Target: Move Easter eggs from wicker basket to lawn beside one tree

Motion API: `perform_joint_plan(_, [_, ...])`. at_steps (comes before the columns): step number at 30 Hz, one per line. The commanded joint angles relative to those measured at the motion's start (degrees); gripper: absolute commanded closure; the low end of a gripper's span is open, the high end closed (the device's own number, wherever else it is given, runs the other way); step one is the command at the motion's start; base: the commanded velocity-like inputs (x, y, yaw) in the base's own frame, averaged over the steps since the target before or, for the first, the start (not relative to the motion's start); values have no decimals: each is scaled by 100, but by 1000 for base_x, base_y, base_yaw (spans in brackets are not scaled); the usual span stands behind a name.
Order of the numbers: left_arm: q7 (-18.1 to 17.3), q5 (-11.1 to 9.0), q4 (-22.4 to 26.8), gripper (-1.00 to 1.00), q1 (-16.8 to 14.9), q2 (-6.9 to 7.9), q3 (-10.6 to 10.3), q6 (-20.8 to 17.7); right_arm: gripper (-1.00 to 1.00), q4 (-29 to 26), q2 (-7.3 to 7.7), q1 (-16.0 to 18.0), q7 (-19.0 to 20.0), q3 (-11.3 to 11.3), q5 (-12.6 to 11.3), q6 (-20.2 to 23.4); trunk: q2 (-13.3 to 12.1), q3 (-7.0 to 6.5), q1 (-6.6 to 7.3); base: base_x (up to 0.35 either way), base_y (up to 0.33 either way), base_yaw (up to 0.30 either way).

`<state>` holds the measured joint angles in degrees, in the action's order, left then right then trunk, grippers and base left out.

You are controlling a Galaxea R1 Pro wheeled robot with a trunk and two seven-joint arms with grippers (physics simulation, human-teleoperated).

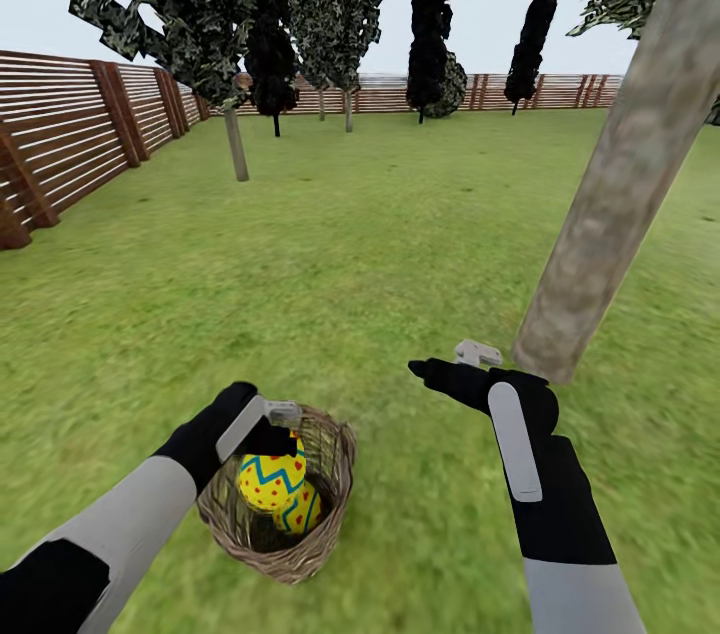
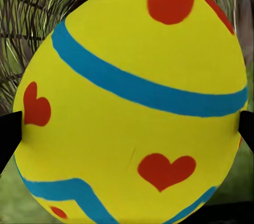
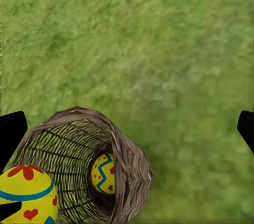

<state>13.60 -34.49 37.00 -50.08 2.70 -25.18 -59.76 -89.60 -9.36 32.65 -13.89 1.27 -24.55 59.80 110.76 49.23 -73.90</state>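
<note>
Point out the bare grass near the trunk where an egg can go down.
Free: lawn between the wicker basket and the tree, and ahead of the open right claw. Crowded: the basket, with the left claw on an egg.

Two eggs [image 1: 272, 480] (yellow) in basket [image 1: 325, 524]

flat, even daylight from a pale overcast sky lights the lawn [image 1: 330, 244] with no cast shadows or glare, the renders look soft and slightly smeared, the head view bends the tree trunk [image 1: 620, 174] at its edge, and the close egg [image 2: 132, 107] stays fairly sharp.
</note>
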Motion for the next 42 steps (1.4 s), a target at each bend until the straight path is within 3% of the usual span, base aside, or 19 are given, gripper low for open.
perform_joint_plan(1, [46,-49,162,100,-3,10,-33,-24,-100,-5,-5,4,-53,6,-59,20,-39,-13,23,0,0,0])
perform_joint_plan(25, [46,-45,400,100,0,19,-15,-24,-100,83,-11,4,-44,-4,-59,20,-1002,-444,550,-116,-8,0])
perform_joint_plan(29, [131,-20,1108,100,19,22,-17,-24,-100,83,-11,4,-44,-4,-59,20,-1162,-515,638,-6,-1,0])
perform_joint_plan(35, [963,-22,2272,100,81,20,-13,-24,-100,83,-11,4,-44,-4,-59,20,-1403,-623,770,0,0,0])
perform_joint_plan(42, [1742,-30,3233,100,282,20,-13,-24,-100,83,-13,3,-44,-4,-59,20,-1684,-749,923,0,0,0])
